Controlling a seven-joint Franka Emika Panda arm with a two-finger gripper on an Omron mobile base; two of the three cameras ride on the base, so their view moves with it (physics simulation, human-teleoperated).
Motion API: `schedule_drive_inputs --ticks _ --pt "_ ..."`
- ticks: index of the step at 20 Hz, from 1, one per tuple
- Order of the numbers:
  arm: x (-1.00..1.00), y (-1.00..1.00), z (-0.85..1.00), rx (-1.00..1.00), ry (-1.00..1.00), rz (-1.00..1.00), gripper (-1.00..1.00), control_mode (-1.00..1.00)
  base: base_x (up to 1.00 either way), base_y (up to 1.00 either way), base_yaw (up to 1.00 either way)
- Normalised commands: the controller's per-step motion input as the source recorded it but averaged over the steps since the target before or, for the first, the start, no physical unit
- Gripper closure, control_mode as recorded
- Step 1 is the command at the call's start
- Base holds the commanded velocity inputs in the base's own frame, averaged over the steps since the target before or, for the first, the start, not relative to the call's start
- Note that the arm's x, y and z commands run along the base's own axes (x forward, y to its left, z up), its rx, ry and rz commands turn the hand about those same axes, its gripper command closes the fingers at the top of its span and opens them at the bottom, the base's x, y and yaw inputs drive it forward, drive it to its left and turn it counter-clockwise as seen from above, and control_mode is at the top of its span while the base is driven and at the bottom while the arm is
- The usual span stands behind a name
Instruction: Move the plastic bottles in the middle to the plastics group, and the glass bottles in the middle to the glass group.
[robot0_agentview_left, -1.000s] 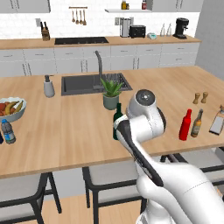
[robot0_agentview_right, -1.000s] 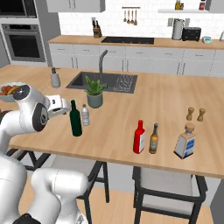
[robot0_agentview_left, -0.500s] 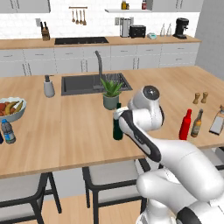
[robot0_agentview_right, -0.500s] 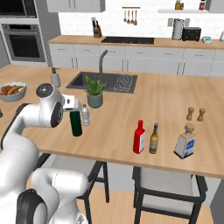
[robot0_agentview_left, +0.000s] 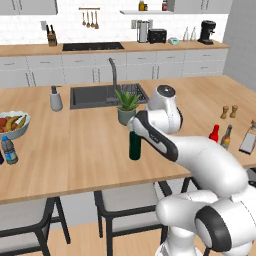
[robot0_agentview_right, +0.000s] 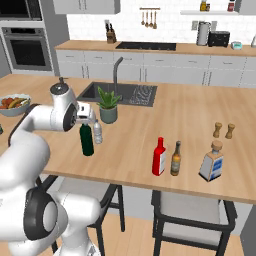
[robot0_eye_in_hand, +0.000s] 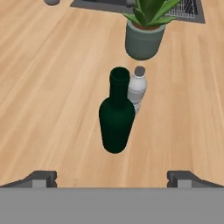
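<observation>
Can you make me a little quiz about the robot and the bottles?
1. True or false: the gripper is squeezing the green bottle.
2. What stands right beside the green bottle? A) the water bottle B) the fruit bowl C) the shakers
3. What colour is the bottle next to the brown bottle?

Key
1. False. The fingertips stand wide apart, with the bottle ahead of them, untouched.
2. A
3. Red: the red bottle.
</observation>
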Motion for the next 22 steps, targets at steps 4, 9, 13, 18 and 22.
schedule_drive_inputs --ticks 4,9,13,18,22 --pt "0.05 0.07 -0.44 0.0 -0.13 0.0 -1.0 -1.0 0.0 0.0 0.0" --pt "0.29 0.11 -0.29 0.0 -0.06 0.0 -1.0 -1.0 0.0 0.0 0.0" --pt "0.41 -0.05 -0.01 0.0 0.0 0.0 -1.0 -1.0 0.0 0.0 0.0" --pt "0.19 -0.03 0.0 0.0 0.0 0.0 -1.0 -1.0 0.0 0.0 0.0" --pt "0.01 0.0 -0.11 0.01 0.0 0.0 -1.0 -1.0 0.0 0.0 0.0"
